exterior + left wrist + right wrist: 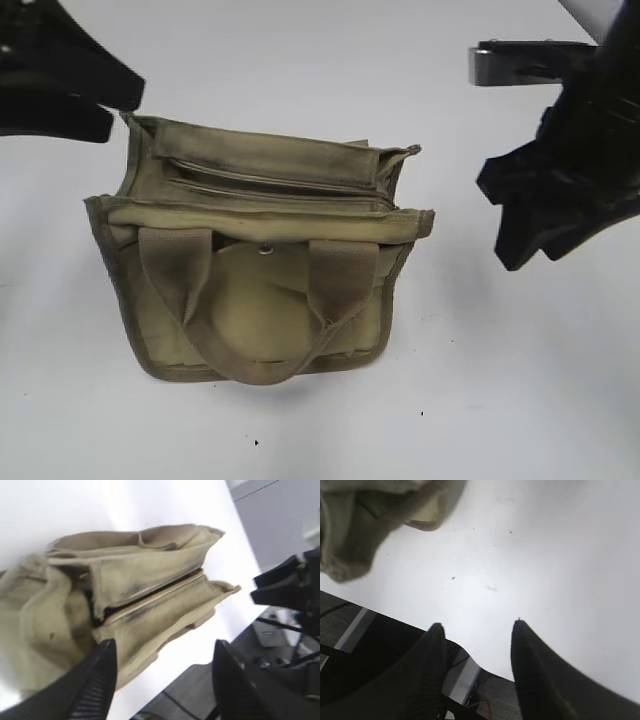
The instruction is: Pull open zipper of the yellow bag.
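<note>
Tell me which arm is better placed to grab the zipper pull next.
Probably left: the left gripper stands open right beside the yellow bag, facing the zipper. The right gripper is open over bare table, away from it.

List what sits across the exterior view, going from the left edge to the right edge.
left gripper at the upper left → yellow bag in the middle of the white table, its zipper running along the top panel → right gripper at the right, clear of the bag.
</note>
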Tool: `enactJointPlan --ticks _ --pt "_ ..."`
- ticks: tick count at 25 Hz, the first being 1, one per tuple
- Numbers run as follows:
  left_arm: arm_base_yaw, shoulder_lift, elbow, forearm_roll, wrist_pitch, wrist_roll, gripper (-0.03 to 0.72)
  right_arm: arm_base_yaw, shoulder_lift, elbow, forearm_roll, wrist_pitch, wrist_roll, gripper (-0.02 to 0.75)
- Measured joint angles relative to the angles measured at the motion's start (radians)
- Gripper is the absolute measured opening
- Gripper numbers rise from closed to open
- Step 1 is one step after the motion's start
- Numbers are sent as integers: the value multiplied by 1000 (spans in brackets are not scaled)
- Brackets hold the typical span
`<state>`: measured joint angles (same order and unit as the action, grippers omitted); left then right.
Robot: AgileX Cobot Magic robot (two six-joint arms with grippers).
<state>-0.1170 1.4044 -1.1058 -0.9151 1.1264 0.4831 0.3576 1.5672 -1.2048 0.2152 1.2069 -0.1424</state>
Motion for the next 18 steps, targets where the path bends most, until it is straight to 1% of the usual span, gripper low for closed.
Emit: enactJointPlan --ticks 2,5,8,11,14,16,18 --pt "0 -80 0 123 -3 -42 467 0 -61 51 -44 -9 28 342" --pt "0 -222 17 309 -9 -142 471 0 -172 145 -87 -30 64 343" --pt "0 -400 86 460 -12 -229 471 0 -297 247 -95 -59 77 343" --pt "0 -605 195 606 -14 -306 471 0 -438 356 -96 -84 81 343" --pt "0 -812 335 709 -57 -350 471 0 -573 453 -99 -115 82 343" --pt "0 -935 417 751 -90 -364 472 0 -661 511 -107 -125 82 343" --pt "0 -1061 480 769 -101 -370 472 0 -781 572 -112 -129 77 343"
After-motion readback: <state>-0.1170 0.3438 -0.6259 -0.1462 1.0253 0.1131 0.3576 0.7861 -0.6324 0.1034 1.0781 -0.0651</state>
